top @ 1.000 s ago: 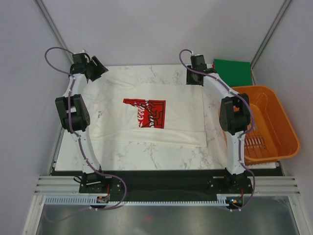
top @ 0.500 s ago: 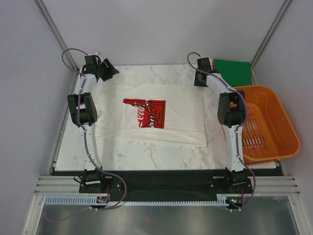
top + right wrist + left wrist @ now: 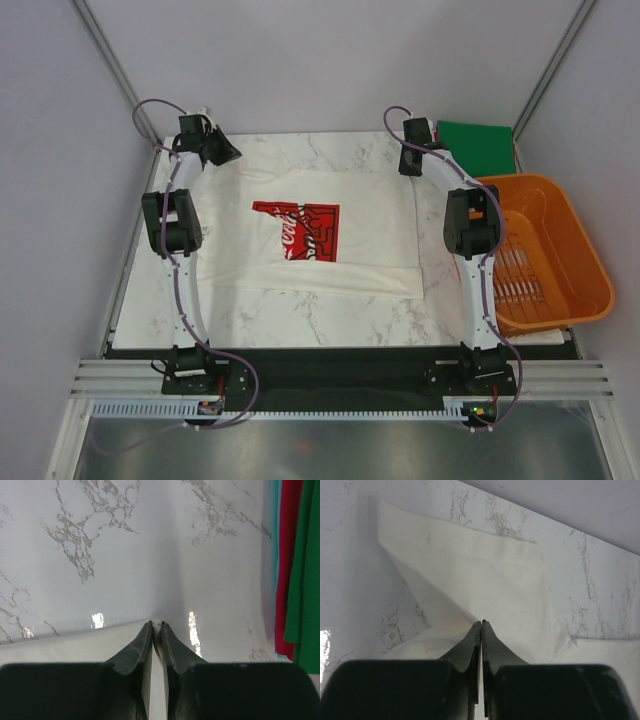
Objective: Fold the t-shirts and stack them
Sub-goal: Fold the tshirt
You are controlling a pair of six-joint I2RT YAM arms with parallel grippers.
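Both arms reach the far edge of the bench (image 3: 330, 320), left gripper (image 3: 481, 622) and right gripper (image 3: 156, 624) clenched on the far corners of the flat-lying white t-shirt (image 3: 370, 230) (folded green t-shirt (image 3: 477, 145) sits far-right), so lifting level and drawing together toward the near edge should fold it squarely.

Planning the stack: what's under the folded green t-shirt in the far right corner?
Right wrist view shows a red cloth edge and a teal edge peeking out beneath the green t-shirt. From above it covers them, so what they are is hidden.
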